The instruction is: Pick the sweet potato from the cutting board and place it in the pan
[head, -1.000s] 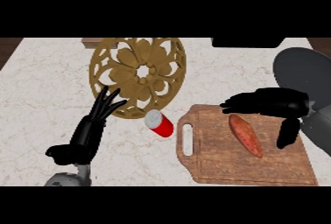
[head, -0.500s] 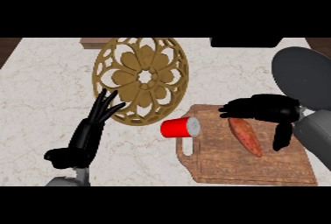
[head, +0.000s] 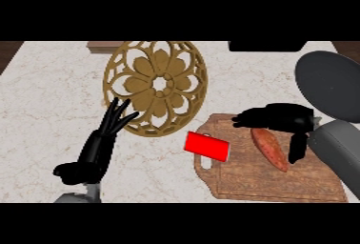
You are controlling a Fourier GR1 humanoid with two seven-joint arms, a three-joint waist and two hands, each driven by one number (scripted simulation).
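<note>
Left hand [head: 105, 138] low at left on the marble surface [head: 49, 95], fingers straight and spread, pointing up toward gold openwork trivet [head: 156, 86]; red can [head: 207, 146] on cutting board [head: 271, 178] left edge; sweet potato [head: 269, 148] lies on board; right hand [head: 277, 119] just above it, fingers curled downward, holding nothing; dark pan [head: 330, 83] far right
</note>
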